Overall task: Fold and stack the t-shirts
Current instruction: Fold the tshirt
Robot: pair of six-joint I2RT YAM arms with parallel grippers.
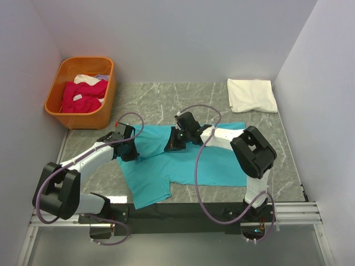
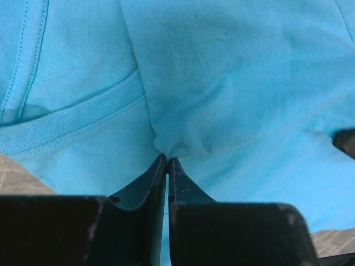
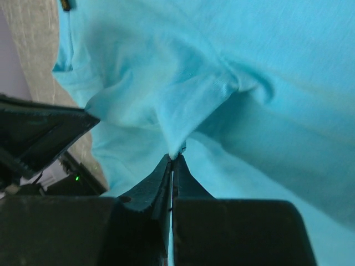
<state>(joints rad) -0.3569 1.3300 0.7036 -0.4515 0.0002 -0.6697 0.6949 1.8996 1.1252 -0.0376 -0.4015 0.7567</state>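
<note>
Folding is underway mid-frame: left gripper (image 2: 167,160) and right gripper (image 3: 173,159) each pinch the turquoise t-shirt (image 1: 222,163) tight. Next, I reckon, both must carry it across together.

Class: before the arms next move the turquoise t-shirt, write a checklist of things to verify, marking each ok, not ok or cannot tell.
1. Left gripper holds the turquoise t-shirt: ok, jaws shut on cloth.
2. Right gripper holds it too: ok, jaws shut on cloth.
3. Layers caught in each pinch: cannot tell.
4. Cloth lying smooth: not ok, puckered around both pinches.
5. Folded white t-shirt apart from it: ok, at the far right corner.
</note>
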